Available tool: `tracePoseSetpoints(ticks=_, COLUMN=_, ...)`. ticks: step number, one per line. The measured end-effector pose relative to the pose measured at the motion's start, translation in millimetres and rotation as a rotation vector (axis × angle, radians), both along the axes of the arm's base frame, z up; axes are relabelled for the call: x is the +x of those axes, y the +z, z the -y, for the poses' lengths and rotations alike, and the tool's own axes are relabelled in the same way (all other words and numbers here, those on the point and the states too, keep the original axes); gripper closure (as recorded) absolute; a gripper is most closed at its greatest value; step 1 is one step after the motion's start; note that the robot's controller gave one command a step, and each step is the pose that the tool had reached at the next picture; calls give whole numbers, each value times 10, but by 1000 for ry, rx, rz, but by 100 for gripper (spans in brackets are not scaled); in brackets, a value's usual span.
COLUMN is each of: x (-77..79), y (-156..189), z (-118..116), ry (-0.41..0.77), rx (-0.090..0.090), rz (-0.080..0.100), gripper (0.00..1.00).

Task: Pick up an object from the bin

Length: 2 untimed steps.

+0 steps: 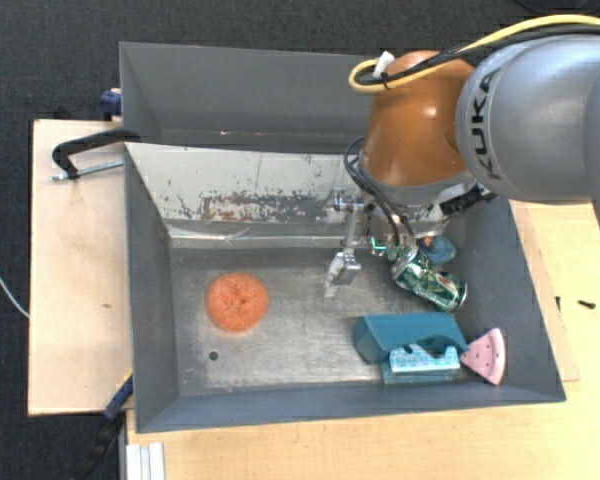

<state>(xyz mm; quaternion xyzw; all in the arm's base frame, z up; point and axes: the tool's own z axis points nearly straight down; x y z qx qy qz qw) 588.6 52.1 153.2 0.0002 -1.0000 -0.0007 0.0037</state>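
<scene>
Gripper: jaws spread, nothing between; crumpled green drink can just outside the arm-side finger, lying aslant.

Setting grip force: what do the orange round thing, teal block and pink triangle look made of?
Orange round thing: fuzzy, matte, dimpled centre; likely a fibrous scrub pad or sponge. Teal block: smooth, matte, rounded edges, no glare; foam or plastic, unclear which. Pink triangle: smooth with a pale edge; probably plastic or rubber.
</scene>
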Motion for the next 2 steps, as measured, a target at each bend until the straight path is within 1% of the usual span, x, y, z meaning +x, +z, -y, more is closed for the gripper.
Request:
tracePoseSetpoints(ticks=1, x=18, y=49, z=2, ry=0, rx=0, rz=9, gripper=0)
tracePoseSetpoints(ticks=2, x=-134, y=289, z=505, ry=-25, rx=1, rz=6, gripper=0)
